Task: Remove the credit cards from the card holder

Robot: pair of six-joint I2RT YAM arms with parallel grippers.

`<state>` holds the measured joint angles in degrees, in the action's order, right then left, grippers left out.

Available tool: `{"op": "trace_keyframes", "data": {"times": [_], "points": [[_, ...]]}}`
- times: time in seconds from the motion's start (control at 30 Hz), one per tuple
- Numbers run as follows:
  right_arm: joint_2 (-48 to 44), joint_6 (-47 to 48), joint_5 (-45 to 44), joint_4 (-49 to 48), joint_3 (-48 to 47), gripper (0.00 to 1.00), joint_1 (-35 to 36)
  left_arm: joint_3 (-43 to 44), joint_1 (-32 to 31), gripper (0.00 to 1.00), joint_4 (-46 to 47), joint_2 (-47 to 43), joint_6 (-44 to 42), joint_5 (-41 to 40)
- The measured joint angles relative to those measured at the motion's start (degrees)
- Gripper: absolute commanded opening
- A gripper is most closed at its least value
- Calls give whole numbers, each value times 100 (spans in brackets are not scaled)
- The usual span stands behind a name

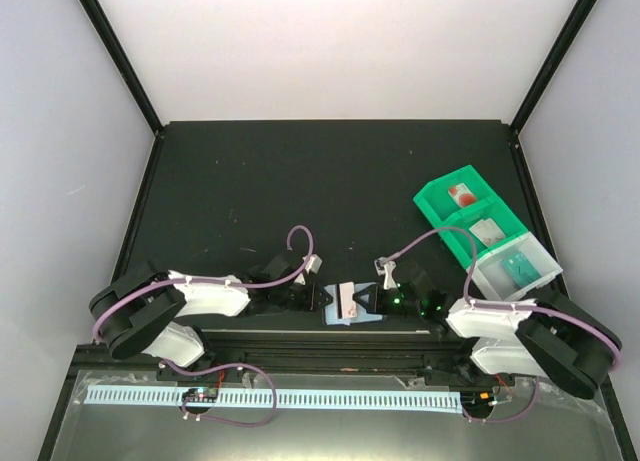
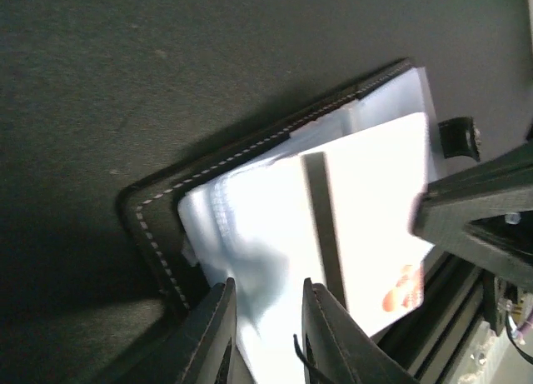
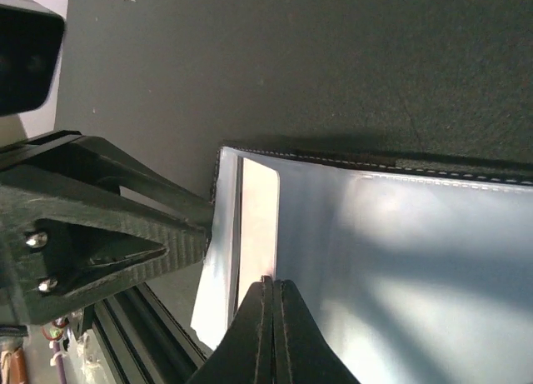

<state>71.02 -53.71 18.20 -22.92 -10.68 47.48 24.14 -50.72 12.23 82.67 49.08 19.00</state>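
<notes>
At the near edge of the table (image 1: 300, 181), card holder (image 2: 154, 242) lying open, left fingers (image 2: 218, 338) standing slightly apart, over its pale lining, right fingers (image 3: 287, 334) pressing together, tips touching a pale credit card (image 3: 258, 209) inside the holder

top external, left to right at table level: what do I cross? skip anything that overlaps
left tool → open card holder → right tool → green tray. The right arm is left out because it overlaps the tray.
</notes>
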Motion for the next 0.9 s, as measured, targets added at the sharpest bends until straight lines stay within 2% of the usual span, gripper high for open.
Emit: {"op": "trace_keyframes", "data": {"times": [0.1,0.2,0.4,0.5,0.73,0.9], "points": [[-396,76,-170,345,0,1,2,0,0,24,-76,-7,0,-70],[-798,168,-391,730,0,1,0,0,0,29,-114,-46,7,-87],[-1574,516,-887,1482,-57,1,0,15,0,50,-446,-424,68,-90],[-2022,763,-1095,1696,-94,1,0,144,0,57,-645,-750,138,-81],[-2430,1346,-1762,2695,-870,1,0,275,0,62,-684,-1366,356,-74],[-2573,1928,-1926,2761,-1150,1,0,275,0,71,-804,-1792,546,-57]]}}
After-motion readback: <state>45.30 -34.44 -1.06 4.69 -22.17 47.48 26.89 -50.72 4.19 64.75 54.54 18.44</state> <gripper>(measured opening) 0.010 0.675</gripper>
